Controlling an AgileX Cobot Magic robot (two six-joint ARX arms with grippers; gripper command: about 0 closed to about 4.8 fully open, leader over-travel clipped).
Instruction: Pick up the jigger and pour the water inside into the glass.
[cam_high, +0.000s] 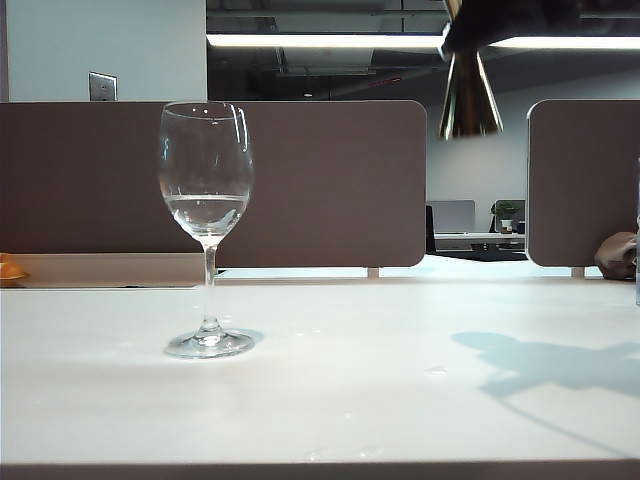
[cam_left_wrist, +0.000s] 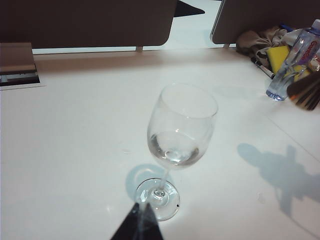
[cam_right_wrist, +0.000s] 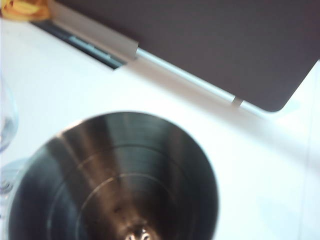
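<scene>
Standing upright on the white table (cam_high: 330, 400), the glass (cam_high: 206, 215) holds a shallow pool of water (cam_high: 206, 212) in the bottom of its bowl. High above the table and well off to the glass's right in the exterior view, the jigger (cam_high: 469, 100) hangs with its wide cone mouth pointing down, its upper end lost in the dark mass of the right gripper (cam_high: 500, 22), which is clamped on it. The right wrist view looks straight into the jigger's hollow cone. The left gripper (cam_left_wrist: 137, 225) shows only a dark tip just beside the glass's foot, and its claw is together. A plastic bottle (cam_left_wrist: 292, 57) stands far from the glass.
</scene>
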